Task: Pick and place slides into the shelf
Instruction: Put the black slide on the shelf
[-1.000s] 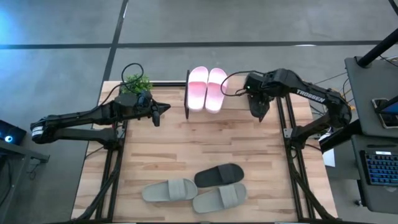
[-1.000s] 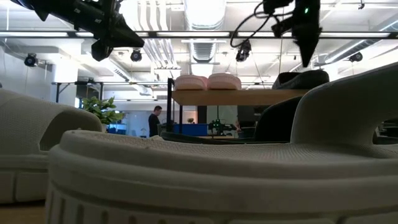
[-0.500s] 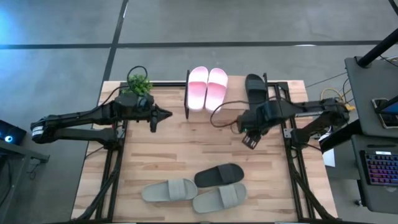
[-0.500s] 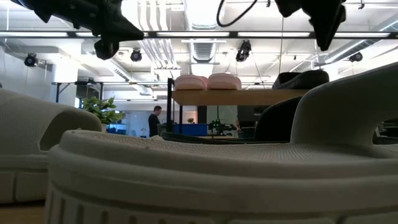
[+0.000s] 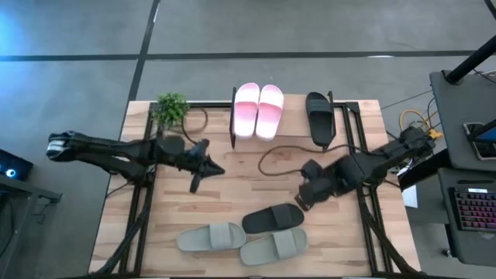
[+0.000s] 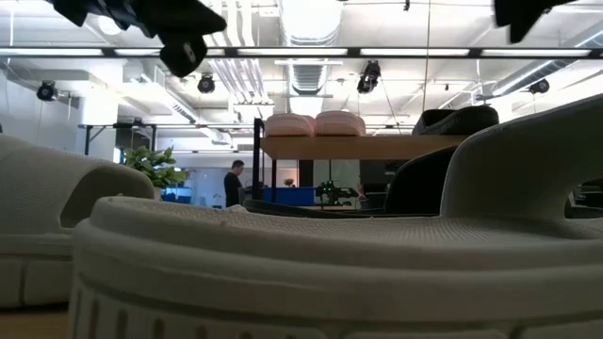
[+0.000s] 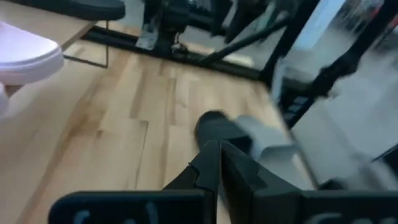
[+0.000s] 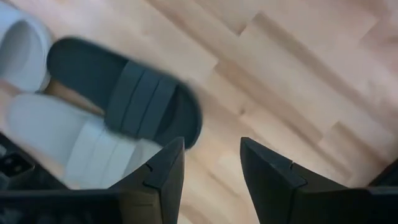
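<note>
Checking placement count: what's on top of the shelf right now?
On the shelf: the pale pink pair at its left end and one black slide at its right, with a gap between. Under the plank, the low view shows the room behind, partly covered by a black slide at the right.

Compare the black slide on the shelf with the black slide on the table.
The black slide on the shelf sits alone at the shelf's right end, lengthwise front to back; the black slide on the table lies nearly crosswise. The shelved one has nothing touching it; the table one lies against the grey-green slides. The right claw, open, hovers by the table one. Both are black with one wide strap.
</note>
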